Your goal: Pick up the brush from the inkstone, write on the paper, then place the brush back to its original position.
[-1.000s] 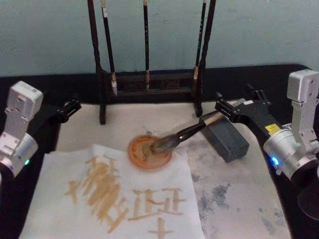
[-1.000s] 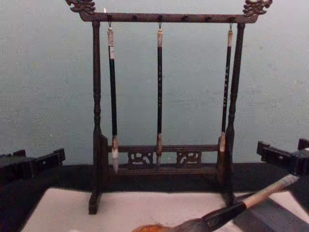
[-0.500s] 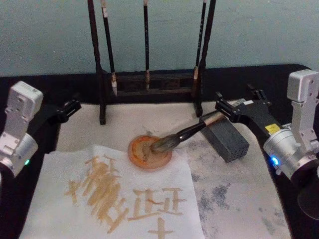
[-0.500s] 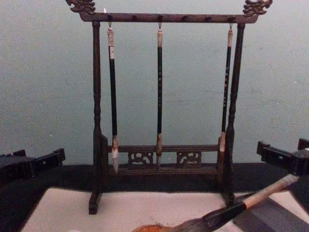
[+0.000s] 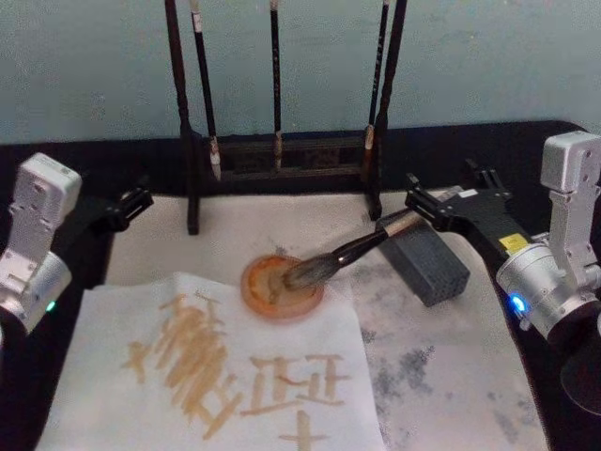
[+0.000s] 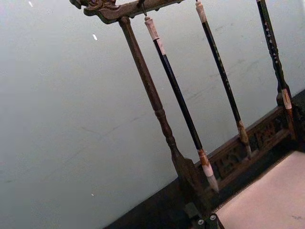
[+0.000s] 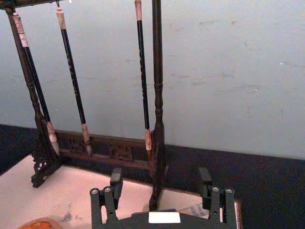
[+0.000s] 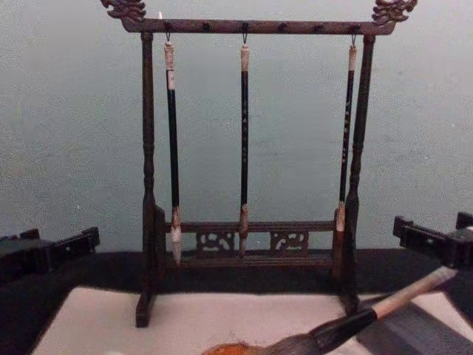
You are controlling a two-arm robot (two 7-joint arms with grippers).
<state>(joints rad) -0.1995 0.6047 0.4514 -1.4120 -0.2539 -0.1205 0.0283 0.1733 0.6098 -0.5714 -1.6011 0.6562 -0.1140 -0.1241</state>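
Note:
The brush (image 5: pixel 343 254) lies slanted, its bushy tuft in an orange round dish (image 5: pixel 266 293) and its pale handle propped on the dark grey inkstone block (image 5: pixel 430 266). In the chest view the brush (image 8: pixel 347 325) rises toward the right. My right gripper (image 5: pixel 449 191) is open just behind and above the handle's end, with nothing between its fingers (image 7: pixel 106 199). The paper (image 5: pixel 216 376), a white sheet with golden-brown characters on it, lies at the front left. Back at the left edge, off the mat, my left gripper (image 5: pixel 127 209) is open.
A dark wooden brush rack (image 5: pixel 282 150) with three thin hanging brushes stands at the back centre. A stained off-white mat (image 5: pixel 451 376) covers the black table under everything. A pale wall stands behind.

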